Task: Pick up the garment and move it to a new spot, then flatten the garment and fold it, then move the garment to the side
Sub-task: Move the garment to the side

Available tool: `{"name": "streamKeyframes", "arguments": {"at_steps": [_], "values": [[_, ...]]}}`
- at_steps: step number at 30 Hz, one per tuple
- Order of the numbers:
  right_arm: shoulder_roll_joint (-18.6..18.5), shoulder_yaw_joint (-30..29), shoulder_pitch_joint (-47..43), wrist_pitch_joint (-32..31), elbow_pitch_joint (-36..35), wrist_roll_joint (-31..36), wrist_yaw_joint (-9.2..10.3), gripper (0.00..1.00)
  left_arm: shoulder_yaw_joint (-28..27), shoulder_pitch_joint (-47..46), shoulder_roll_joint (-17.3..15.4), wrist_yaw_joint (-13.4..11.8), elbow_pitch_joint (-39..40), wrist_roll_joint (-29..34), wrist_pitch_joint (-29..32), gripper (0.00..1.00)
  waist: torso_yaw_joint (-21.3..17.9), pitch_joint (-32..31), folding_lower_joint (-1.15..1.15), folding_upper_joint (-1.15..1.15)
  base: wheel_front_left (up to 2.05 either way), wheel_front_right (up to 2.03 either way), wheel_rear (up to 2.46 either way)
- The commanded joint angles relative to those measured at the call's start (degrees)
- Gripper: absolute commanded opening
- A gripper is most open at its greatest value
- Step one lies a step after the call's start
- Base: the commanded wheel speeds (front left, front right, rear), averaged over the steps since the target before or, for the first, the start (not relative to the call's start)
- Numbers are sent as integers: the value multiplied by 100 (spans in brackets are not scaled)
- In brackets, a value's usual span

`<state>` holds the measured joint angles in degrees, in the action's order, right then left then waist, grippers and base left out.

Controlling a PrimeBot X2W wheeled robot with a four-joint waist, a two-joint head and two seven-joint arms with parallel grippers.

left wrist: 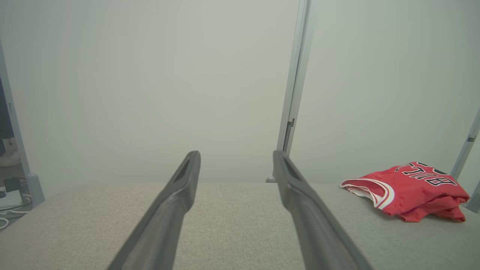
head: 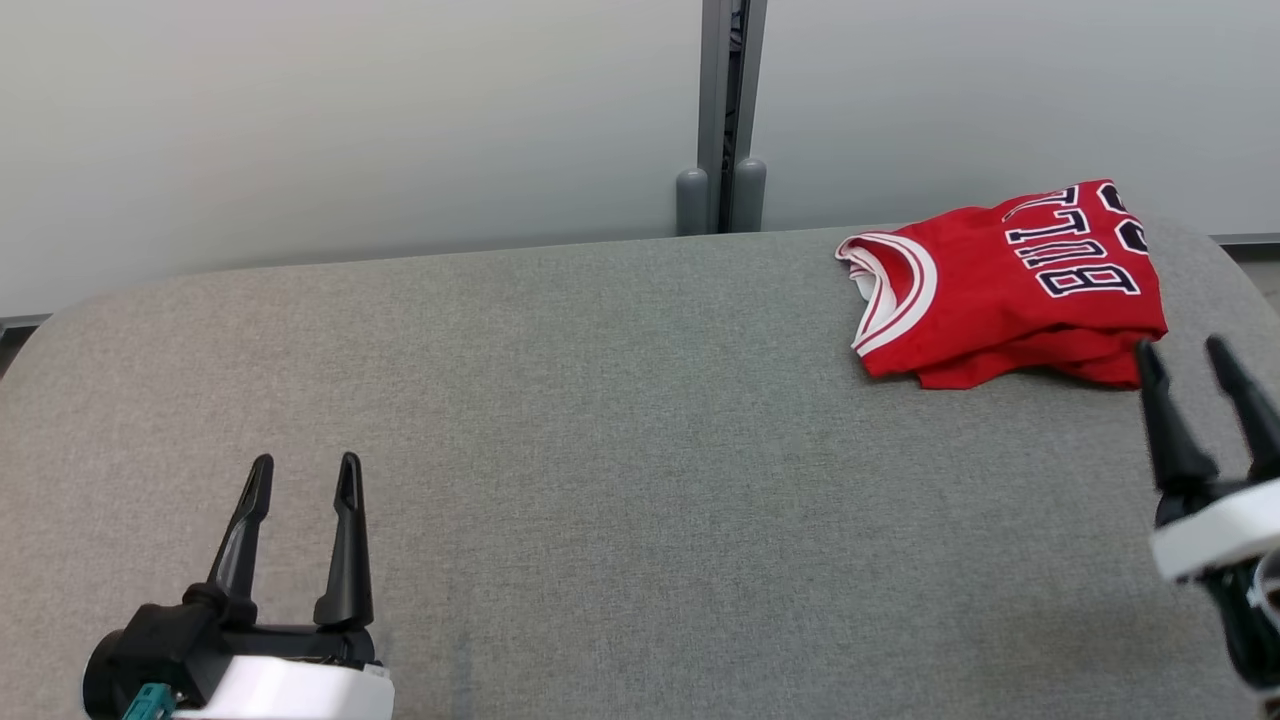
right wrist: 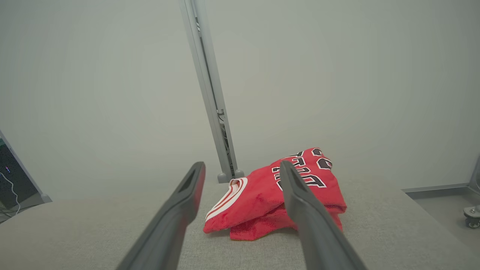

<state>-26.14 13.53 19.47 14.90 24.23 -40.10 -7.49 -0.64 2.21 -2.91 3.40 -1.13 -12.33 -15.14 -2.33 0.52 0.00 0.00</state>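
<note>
The garment (head: 1005,285) is a red jersey with white trim and dark lettering, folded into a compact bundle at the far right of the grey padded table (head: 600,420). It also appears in the left wrist view (left wrist: 408,191) and the right wrist view (right wrist: 262,198). My right gripper (head: 1185,350) stands open just in front of the garment's near right corner, apart from it, nothing between its fingers. My left gripper (head: 305,475) is open and empty at the near left, far from the garment. In the wrist views, both pairs of fingers (left wrist: 183,187) (right wrist: 191,195) are spread wide.
A pale wall with a grey vertical post (head: 725,110) runs behind the table. The table's rounded right edge lies just past the garment. A caster wheel (right wrist: 471,215) stands on the floor at the right. Cables lie on the floor (left wrist: 7,210) at the left.
</note>
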Motion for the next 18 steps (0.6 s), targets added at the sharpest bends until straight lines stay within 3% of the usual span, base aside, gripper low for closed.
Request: {"name": "streamKeyframes", "arguments": {"at_steps": [1, 9, 18], "values": [[125, -146, -344, 21, -229, 139, -1, 100, -2, 87, -23, 20, -3, -48, -2, 100, -23, -25, 0, 0, 0, 0, 0], [707, -659, -1330, 22, -1060, 978, -3, 100, -37, 227, -16, 116, -41, -305, -2, 100, -96, -87, 0, 0, 0, 0, 0], [1249, -886, -1838, 22, -1268, 1713, -2, 100, 31, 304, -12, 129, -122, -268, -2, 100, -129, -191, 0, 0, 0, 0, 0]]}}
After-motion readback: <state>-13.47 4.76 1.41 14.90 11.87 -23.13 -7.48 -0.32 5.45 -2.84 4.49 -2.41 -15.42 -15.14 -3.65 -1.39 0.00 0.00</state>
